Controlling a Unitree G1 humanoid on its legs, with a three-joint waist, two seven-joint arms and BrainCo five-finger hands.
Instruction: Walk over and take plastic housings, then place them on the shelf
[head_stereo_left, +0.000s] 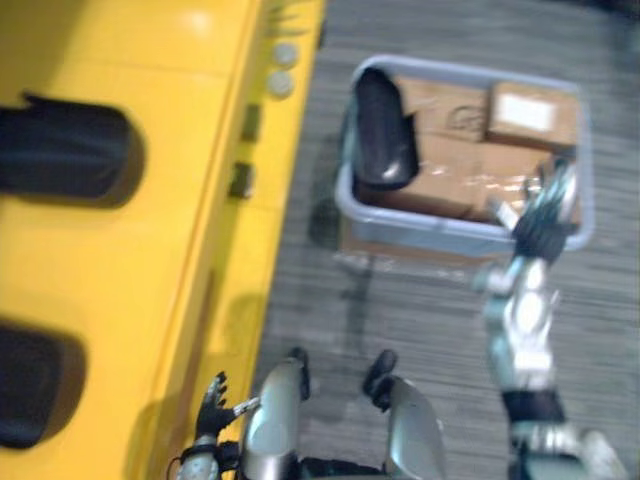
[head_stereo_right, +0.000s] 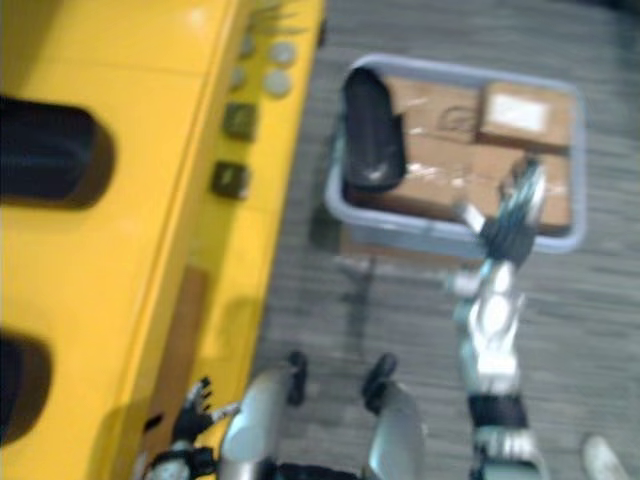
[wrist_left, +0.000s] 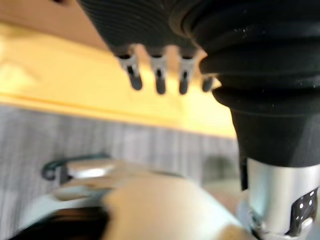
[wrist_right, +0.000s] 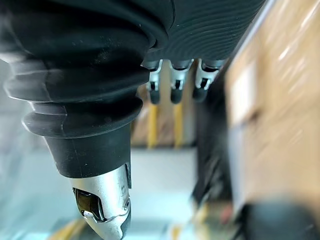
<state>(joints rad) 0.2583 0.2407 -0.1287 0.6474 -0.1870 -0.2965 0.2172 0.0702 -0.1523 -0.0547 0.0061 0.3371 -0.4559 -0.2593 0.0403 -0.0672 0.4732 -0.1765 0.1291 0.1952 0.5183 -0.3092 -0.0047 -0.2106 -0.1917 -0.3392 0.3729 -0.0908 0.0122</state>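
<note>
As I look down, the yellow shelf (head_stereo_left: 150, 250) takes the whole left side, a broad glossy top running away from me. Right of it, grey striped carpet floor (head_stereo_left: 420, 320) covers the rest of the room I can see. On that floor, close to the shelf's edge, sits a grey-blue plastic tub (head_stereo_left: 440, 235). Two dark rounded shapes lie on the shelf at its far left, one further off (head_stereo_left: 60, 150) and one nearer (head_stereo_left: 30, 385); I can't tell what they are. Cardboard boxes (head_stereo_left: 450, 170) pack the tub, and the box in the far right corner carries a white label (head_stereo_left: 530, 115). And there's the black plastic housing (head_stereo_left: 385, 130), lying on the boxes at the tub's left end, up against the wall.

My right hand (head_stereo_left: 542, 222) hangs over the tub's near right rim, fingers (wrist_right: 172, 80) straight and spread, nothing in it, apart from the housing. My left hand (head_stereo_left: 212, 405) is low at my side, just beside the shelf's edge, fingers (wrist_left: 159, 75) relaxed and empty. Smallest of all: two round grey discs (head_stereo_left: 283, 68) near the shelf's edge, and two little dark squares (head_stereo_left: 242, 180) closer to me.
</note>
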